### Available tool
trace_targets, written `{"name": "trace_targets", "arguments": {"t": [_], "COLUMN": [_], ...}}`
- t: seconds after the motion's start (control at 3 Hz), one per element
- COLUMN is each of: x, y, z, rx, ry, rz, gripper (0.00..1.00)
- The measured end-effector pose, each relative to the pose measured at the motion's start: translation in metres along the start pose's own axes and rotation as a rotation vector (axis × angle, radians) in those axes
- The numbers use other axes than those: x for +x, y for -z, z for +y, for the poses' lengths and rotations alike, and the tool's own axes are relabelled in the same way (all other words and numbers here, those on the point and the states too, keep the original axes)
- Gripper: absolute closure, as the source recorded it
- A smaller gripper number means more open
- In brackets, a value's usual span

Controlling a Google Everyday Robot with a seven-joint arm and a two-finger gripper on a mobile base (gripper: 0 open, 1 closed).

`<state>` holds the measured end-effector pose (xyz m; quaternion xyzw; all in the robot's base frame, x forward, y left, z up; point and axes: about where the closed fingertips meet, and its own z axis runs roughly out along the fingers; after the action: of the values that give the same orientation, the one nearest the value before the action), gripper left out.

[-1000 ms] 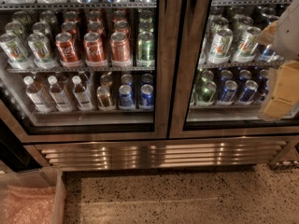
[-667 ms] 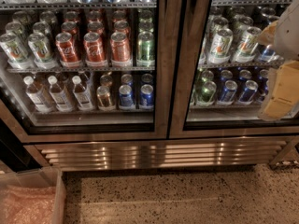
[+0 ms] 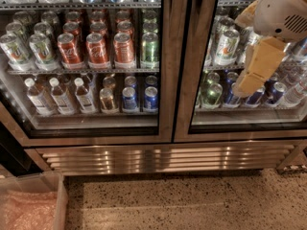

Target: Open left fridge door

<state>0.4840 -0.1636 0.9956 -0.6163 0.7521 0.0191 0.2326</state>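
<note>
Claw [image 3: 251, 78] far right, left fridge door [image 3: 169, 71] shut, steel-framed

Along the bottom of the view, a speckled terrazzo floor [image 3: 201, 195], tan and grey, crossed by a faint pale band. Standing directly on it at the back, a steel base grille [image 3: 163, 157], ribbed in horizontal slats and spanning nearly the full width. At lower left, resting on the floor just in front of the grille's left end, a clear plastic bin [image 3: 61, 200], cut off by the frame edge and holding crinkled pinkish material [image 3: 24, 214]. Well above the floor at upper right, hanging in the air, the cream-coloured end effector [image 3: 249, 80].
</note>
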Motion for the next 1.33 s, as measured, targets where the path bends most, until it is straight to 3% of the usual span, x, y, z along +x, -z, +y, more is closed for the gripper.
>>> {"name": "trace_targets", "arguments": {"t": [0.33,0.67,1.0,1.33], "x": [0.0,-0.008,-0.058,-0.059], "y": [0.0,-0.007,-0.023,-0.023], "z": [0.0,-0.01,-0.045,-0.045], "rx": [0.0,0.013,0.01,0.011], "ry": [0.0,-0.024,0.007,0.009], "rz": [0.0,-0.069,-0.189,-0.191], "gripper": [0.0,0.0,0.0,0.0]}}
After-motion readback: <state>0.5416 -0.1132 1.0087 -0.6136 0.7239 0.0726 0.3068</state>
